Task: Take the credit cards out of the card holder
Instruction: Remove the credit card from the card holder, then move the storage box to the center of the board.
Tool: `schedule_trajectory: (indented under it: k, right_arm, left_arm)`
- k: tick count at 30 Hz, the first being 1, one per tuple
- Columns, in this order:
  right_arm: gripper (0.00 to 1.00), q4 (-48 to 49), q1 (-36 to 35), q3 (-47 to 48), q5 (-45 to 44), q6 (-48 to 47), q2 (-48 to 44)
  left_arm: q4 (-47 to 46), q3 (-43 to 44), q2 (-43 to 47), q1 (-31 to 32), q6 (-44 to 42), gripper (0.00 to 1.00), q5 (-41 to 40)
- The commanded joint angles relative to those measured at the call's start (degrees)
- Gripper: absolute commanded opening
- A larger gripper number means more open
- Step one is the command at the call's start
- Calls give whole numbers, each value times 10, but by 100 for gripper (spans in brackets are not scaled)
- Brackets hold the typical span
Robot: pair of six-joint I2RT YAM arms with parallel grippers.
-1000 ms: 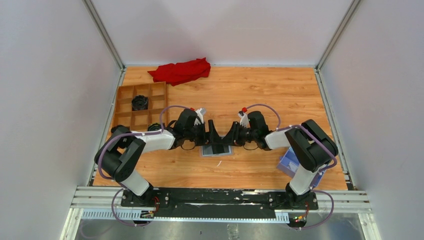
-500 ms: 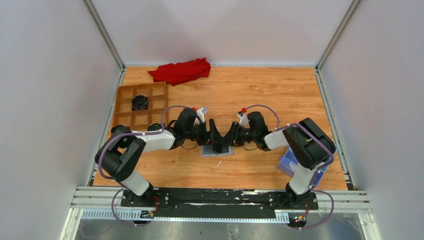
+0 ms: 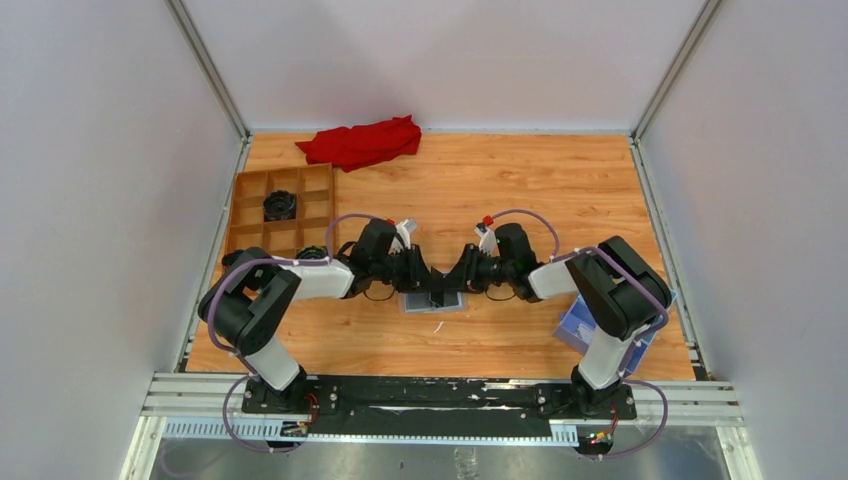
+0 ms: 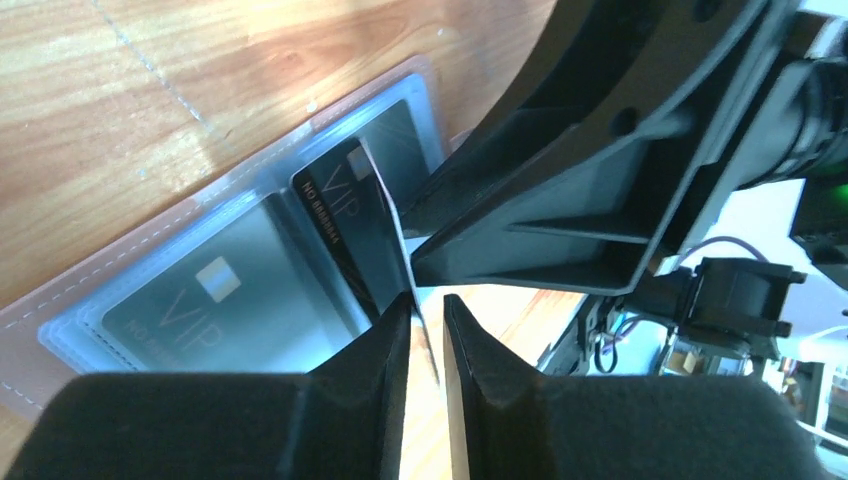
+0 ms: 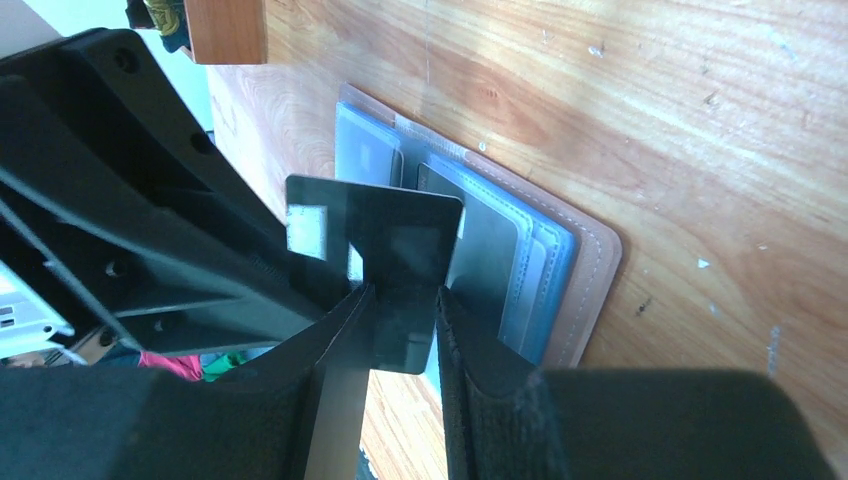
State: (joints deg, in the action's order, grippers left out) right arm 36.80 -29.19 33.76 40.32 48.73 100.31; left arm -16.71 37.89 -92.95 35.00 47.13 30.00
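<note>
Both pincers (image 3: 432,284) (image 3: 452,280) over card holder (image 3: 433,300)

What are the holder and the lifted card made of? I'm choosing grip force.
Holder: looks like clear soft plastic, glossy, with a seamed edge; its clear bluish pockets seem to be soft glossy plastic. Card: thin, stiff, dark plastic by its look, semi-gloss, with sharp straight edges, standing unbent.

Both arms reaching inward, left tool (image 3: 428,282) and right tool (image 3: 452,281) nearly meeting (fingers narrowly parted)
</note>
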Motion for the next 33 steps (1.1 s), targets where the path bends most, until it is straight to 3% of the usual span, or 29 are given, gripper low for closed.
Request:
schedule_trajectory:
  k: [1, 5, 9, 14, 19, 23, 29, 33]
  right_arm:
    - [33, -50, 2, -20, -18, -14, -15]
    - [35, -87, 18, -27, -10, -24, -68]
    - [41, -137, 59, -41, 16, -43, -154]
    - [60, -283, 120, -26, 16, -106, -284]
    - [65, -292, 172, -20, 75, -93, -355]
    - [67, -242, 174, -20, 114, -63, -371]
    - [68, -33, 174, -60, 158, 55, -368]
    - [69, 46, 169, -70, 146, 92, -372]
  left_arm:
    - [-10, 0, -20, 2, -14, 15, 5]
    - [-10, 4, -8, 3, -17, 0, 9]
    - [-10, 9, 22, 2, -14, 0, 30]
    - [-10, 23, 78, 1, -8, 0, 54]
    - [-10, 63, 114, 1, 5, 0, 90]
    - [-10, 88, 122, 1, 24, 0, 103]
    - [-10, 102, 130, 2, 37, 0, 112]
    - [-10, 104, 130, 2, 38, 0, 112]
